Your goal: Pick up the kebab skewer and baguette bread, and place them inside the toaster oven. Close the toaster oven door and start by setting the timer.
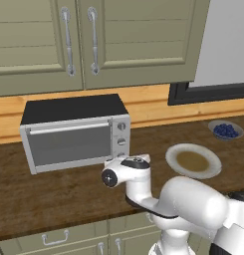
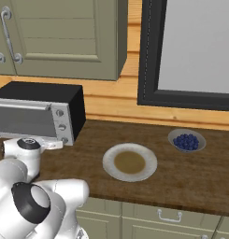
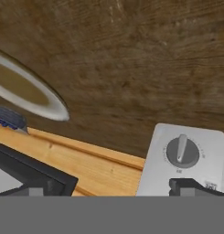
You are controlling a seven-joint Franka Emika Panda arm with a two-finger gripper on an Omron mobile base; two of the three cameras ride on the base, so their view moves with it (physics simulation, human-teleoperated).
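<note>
- Fingertips of the gripper stand spread wide with nothing between them. One dark tip rises at the bottom of the hand view, right under a round knob.
- That knob sits just ahead of the tip on the silver control panel, close but apart from it. Its raised pointer bar runs lengthwise almost straight away from the fingers, leaning slightly to one side.
- Judging by this, the coming move depends on centring the open fingers on the bar and closing across its narrow width, so a twist can set the timer.
- From the base views, the hand points at the lower right corner of the toaster oven, level with the lowest of the three knobs. Whether this one is the timer cannot be told.
- The toaster oven door stands upright and shut, grey glass in a silver frame with the long bar handle across its top; what lies behind the glass is too dim to read.
- The oven itself is boxy, silver with a black top, standing on the wooden counter against the wall.
- Farther off to the right lie a cream plate and a bowl of berries, well apart from the gripper.
</note>
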